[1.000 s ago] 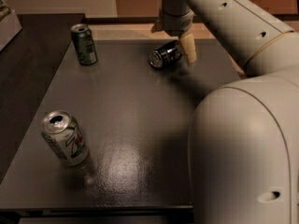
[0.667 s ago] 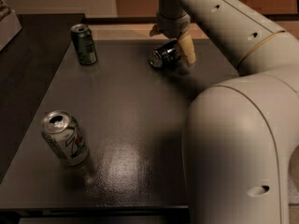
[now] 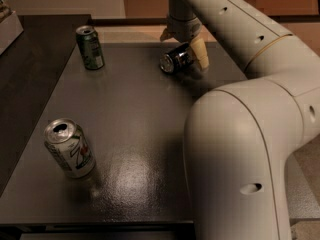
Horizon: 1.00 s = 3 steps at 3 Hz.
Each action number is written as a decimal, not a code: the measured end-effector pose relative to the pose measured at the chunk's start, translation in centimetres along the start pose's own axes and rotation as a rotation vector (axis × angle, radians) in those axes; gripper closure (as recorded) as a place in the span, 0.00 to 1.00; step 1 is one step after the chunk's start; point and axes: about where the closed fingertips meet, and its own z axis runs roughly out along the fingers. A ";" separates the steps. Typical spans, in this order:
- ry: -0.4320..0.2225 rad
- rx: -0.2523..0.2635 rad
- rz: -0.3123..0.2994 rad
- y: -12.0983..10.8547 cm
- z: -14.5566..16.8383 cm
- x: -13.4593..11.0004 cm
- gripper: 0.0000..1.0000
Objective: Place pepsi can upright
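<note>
The pepsi can is dark with a silver top. It lies on its side at the far middle of the dark table, its top facing front-left. My gripper hangs straight over it, open, with one cream finger at the can's right side and the other behind its left. I cannot tell whether the fingers touch the can.
A green can stands upright at the far left of the table. A white-silver can with red and green print stands at the near left. My arm's large white body fills the right side. A darker surface adjoins on the left.
My gripper has shifted a little to the left over the pepsi can. The can still lies in the same place on its side.
</note>
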 end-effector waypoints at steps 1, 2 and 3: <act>-0.014 -0.013 0.004 -0.3 0.6 0.3 0.17; -0.027 -0.020 0.005 -0.4 0.9 0.4 0.41; -0.040 -0.020 0.010 -0.2 0.8 0.6 0.64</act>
